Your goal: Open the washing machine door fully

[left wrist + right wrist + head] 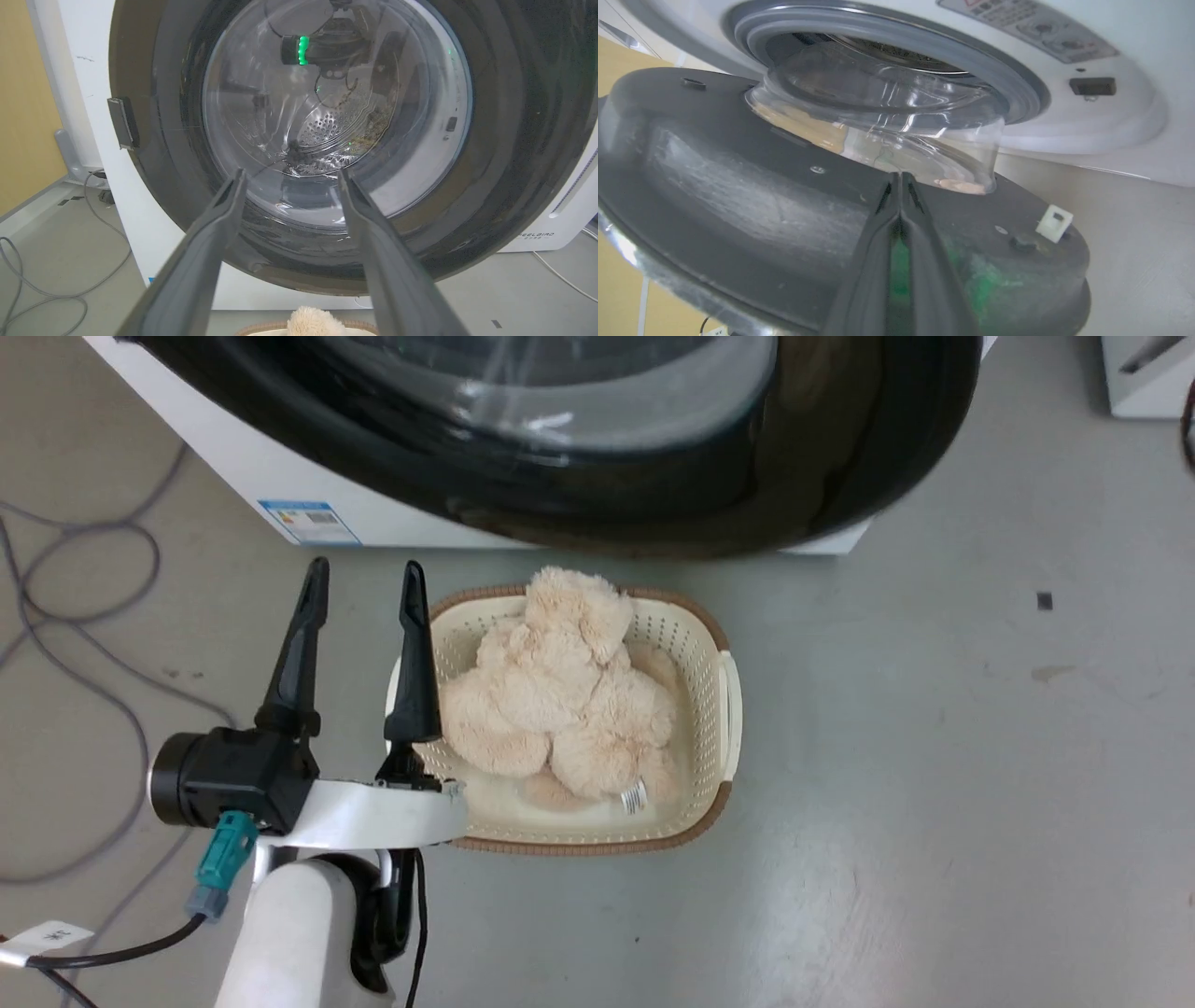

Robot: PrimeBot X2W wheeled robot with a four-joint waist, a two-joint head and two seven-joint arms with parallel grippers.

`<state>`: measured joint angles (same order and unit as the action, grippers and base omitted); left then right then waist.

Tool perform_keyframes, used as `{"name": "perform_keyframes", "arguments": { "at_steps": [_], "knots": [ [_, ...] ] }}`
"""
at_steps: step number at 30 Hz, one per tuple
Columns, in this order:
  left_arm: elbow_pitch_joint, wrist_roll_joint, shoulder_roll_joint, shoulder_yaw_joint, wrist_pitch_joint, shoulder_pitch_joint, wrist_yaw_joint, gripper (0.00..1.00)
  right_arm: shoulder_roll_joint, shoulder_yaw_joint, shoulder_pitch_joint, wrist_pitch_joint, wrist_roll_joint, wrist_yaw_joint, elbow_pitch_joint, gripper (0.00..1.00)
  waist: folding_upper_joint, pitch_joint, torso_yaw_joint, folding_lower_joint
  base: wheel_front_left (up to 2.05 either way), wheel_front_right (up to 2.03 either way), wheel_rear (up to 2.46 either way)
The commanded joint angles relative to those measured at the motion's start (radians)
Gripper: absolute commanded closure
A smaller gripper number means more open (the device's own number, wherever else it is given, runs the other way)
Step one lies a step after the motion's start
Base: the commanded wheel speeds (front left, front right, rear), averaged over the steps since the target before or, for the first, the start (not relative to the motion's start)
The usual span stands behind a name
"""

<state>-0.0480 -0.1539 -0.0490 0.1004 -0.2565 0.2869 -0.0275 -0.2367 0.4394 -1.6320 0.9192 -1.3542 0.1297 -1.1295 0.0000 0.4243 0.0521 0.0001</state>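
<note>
The washing machine door (738, 200) stands partly swung out from the washing machine (233, 457) — not yet fully open. The right gripper (901, 179), fingers pressed together and empty, points at its inner rim; the left gripper (366, 567) hangs spread, holding nothing.

A robotics test room laid out as a laundry corner is suggested. Loose grey cables (145, 737) are seen trailing over a bare, scuffed grey floor (934, 756) left of the fingers (297, 653) of the left gripper (364, 581). A big white front-loading washing machine (233, 457) is stood beyond them, a white FEELBIRD-marked appliance (560, 224) is placed to their right, and a yellow wall panel (23, 116) is seen to their left.
</note>
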Motion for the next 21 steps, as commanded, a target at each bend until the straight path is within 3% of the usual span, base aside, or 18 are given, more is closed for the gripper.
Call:
{"name": "perform_keyframes", "arguments": {
  "at_steps": [1, 21],
  "knots": [
    [0.012, 0.003, -0.001, 0.000, -0.005, -0.016, 0.001, 0.00, 0.005, 0.009, 0.052, 0.020, -0.005, 0.001, 0.011, 1.00, 0.0000, -0.029, 0.003, -0.0001, 0.00, 0.00, 0.00],
    [0.144, 0.050, -0.006, -0.019, -0.005, -0.182, 0.045, 0.00, 0.055, 0.028, 0.472, 0.111, -0.069, 0.001, 0.208, 1.00, 0.0000, -0.304, 0.034, -0.0001, 0.00, 0.00, 0.00]
  ]
}}
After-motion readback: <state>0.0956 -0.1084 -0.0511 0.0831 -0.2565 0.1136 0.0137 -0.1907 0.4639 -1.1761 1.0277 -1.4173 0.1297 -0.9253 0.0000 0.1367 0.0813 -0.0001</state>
